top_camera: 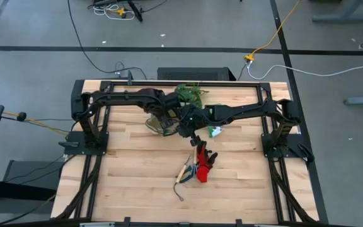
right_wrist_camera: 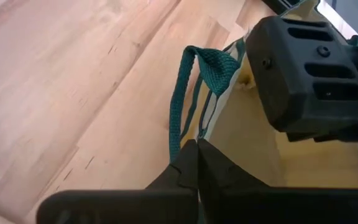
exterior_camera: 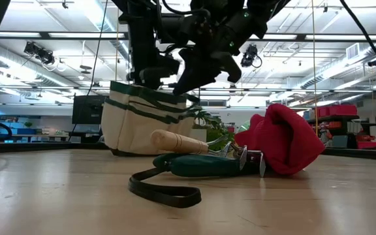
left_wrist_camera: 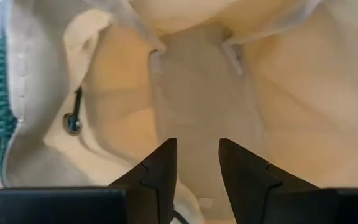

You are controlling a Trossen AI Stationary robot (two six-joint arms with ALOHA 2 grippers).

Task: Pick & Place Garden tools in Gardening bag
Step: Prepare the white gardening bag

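Your left tool (left_wrist_camera: pixel 194 165), slightly parted and empty, sits inside the gardening bag (exterior_camera: pixel 142 121); right tool (right_wrist_camera: pixel 197 165) pinches its rim; gloves (top_camera: pixel 203 162) lie nearer the right arm.

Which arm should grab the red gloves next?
Probably left: the left pincer is open and empty inside the gardening bag, while the right pincer is shut on the bag's rim. The gloves lie on the table.

I am working in a big open lab hall: bare ceiling ducts (exterior_camera: pixel 344 62), strip lights (exterior_camera: pixel 103 16), a monitor (exterior_camera: pixel 87 108), and cables (top_camera: pixel 276 34) across grey floor.
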